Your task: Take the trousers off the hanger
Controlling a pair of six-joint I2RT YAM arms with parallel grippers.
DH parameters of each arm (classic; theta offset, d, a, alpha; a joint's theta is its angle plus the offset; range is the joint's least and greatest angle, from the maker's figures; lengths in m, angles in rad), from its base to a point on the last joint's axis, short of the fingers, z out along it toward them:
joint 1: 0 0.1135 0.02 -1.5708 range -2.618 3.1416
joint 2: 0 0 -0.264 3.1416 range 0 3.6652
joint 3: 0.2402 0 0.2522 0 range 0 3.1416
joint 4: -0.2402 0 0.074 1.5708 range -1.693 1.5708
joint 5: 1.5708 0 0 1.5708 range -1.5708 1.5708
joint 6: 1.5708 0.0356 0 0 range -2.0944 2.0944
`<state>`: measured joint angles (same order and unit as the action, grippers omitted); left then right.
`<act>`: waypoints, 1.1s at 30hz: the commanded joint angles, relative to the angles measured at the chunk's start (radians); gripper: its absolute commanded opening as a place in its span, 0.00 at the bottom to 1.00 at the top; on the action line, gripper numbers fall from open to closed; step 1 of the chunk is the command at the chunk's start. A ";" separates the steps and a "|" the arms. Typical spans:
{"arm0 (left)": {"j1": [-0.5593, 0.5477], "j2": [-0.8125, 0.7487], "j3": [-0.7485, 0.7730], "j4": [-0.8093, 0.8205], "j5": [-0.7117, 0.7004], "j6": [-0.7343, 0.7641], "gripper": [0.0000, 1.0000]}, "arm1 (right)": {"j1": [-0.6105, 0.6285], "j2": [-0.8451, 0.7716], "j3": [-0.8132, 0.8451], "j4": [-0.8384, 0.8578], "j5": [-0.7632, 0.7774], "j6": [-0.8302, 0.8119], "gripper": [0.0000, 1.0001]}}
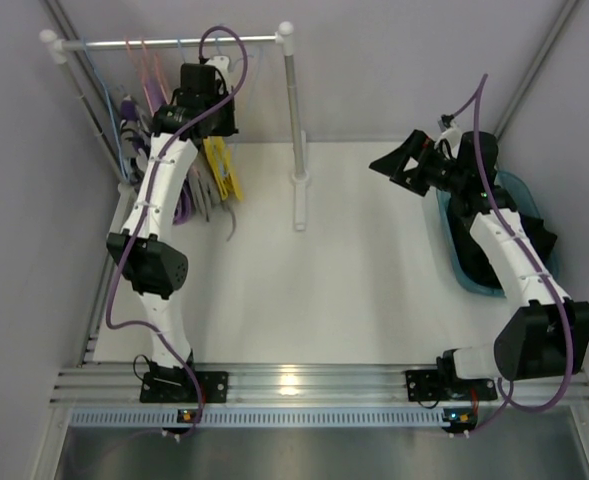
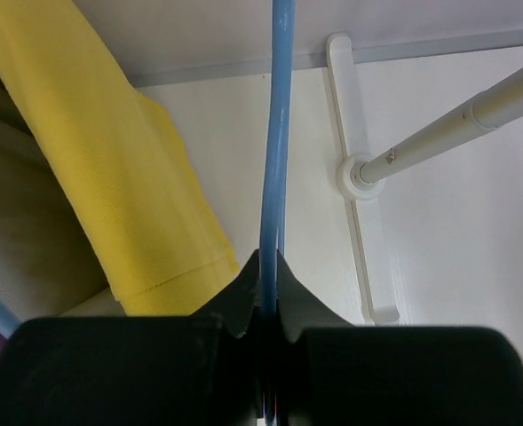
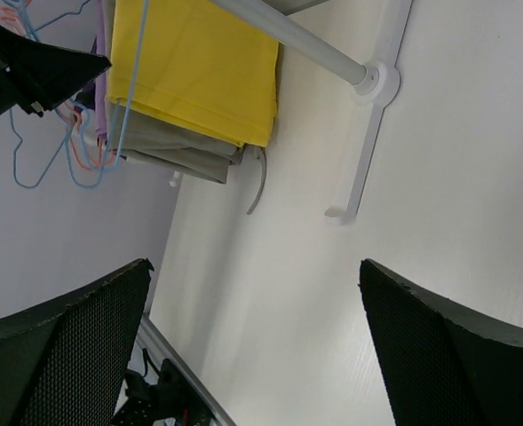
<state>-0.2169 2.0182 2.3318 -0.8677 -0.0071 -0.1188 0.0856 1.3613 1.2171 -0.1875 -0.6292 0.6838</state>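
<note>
My left gripper point(image 1: 217, 122) is up at the clothes rail point(image 1: 174, 42) and is shut on the thin light-blue wire of the hanger point(image 2: 277, 133), which runs straight out between its fingers point(image 2: 270, 266). That blue wire also shows in the right wrist view point(image 3: 138, 80), hanging bare in front of a yellow garment. Black fabric, seemingly the trousers point(image 1: 542, 238), lies in a teal basket point(image 1: 452, 255) at the right, partly hidden by my right arm. My right gripper point(image 1: 399, 165) is open and empty above the table, left of the basket point(image 3: 252, 266).
A yellow garment point(image 1: 222, 170) point(image 2: 110, 160) and a beige one point(image 3: 181, 146) hang just left of the blue wire. Pink hangers point(image 1: 144, 60) and purple clothes point(image 1: 182, 205) hang further left. The rack's white post point(image 1: 296, 130) and foot point(image 2: 359, 177) stand to the right.
</note>
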 commanded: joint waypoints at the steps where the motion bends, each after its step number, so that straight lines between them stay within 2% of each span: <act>1: -0.010 -0.027 -0.063 -0.019 0.044 0.008 0.00 | -0.017 -0.034 -0.004 0.025 -0.018 -0.001 0.99; 3: -0.013 -0.053 -0.087 -0.020 0.048 0.007 0.01 | -0.017 -0.037 -0.010 0.025 -0.020 0.000 0.99; 4: -0.018 -0.061 -0.104 -0.021 0.047 0.004 0.05 | -0.017 -0.039 -0.013 0.028 -0.020 0.002 0.99; 5: -0.018 -0.071 -0.109 -0.022 0.050 0.002 0.16 | -0.017 -0.039 -0.016 0.026 -0.021 0.005 1.00; 7: -0.018 -0.081 -0.115 -0.021 0.053 -0.001 0.33 | -0.017 -0.042 -0.018 0.026 -0.021 0.006 0.99; 9: -0.018 -0.099 -0.118 -0.021 0.059 -0.005 0.60 | -0.017 -0.045 -0.019 0.026 -0.021 0.008 0.99; 10: -0.018 -0.104 -0.118 -0.019 0.064 -0.005 0.70 | -0.017 -0.047 -0.021 0.025 -0.021 0.005 0.99; 13: -0.018 -0.137 -0.111 -0.011 0.075 -0.007 0.89 | -0.015 -0.060 -0.016 0.022 -0.020 -0.004 0.99; 14: -0.018 -0.163 -0.111 -0.007 0.078 -0.002 0.99 | -0.017 -0.071 -0.013 0.011 -0.015 -0.016 0.99; 20: -0.019 -0.329 -0.163 0.013 0.114 0.011 0.99 | -0.017 -0.154 -0.021 -0.033 0.019 -0.092 0.99; 22: -0.019 -0.433 -0.248 0.056 0.171 0.027 0.99 | -0.017 -0.200 -0.030 -0.056 0.029 -0.130 0.99; 24: -0.016 -0.528 -0.346 0.117 0.165 -0.016 0.99 | -0.018 -0.234 -0.039 -0.067 0.052 -0.162 0.99; 26: -0.016 -0.665 -0.491 0.201 0.202 -0.024 0.99 | -0.017 -0.287 -0.053 -0.090 0.078 -0.208 0.99; 28: -0.016 -0.761 -0.578 0.219 0.249 -0.004 0.99 | -0.017 -0.348 -0.068 -0.107 0.117 -0.263 0.99; 31: -0.016 -0.797 -0.595 0.123 0.237 0.031 0.99 | -0.017 -0.418 -0.094 -0.139 0.196 -0.345 1.00; 33: -0.016 -0.811 -0.626 0.030 0.171 0.057 0.99 | -0.018 -0.497 -0.113 -0.153 0.269 -0.410 0.99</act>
<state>-0.2363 1.1873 1.7599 -0.7712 0.1932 -0.1078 0.0822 0.9489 1.1187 -0.2943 -0.4736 0.4053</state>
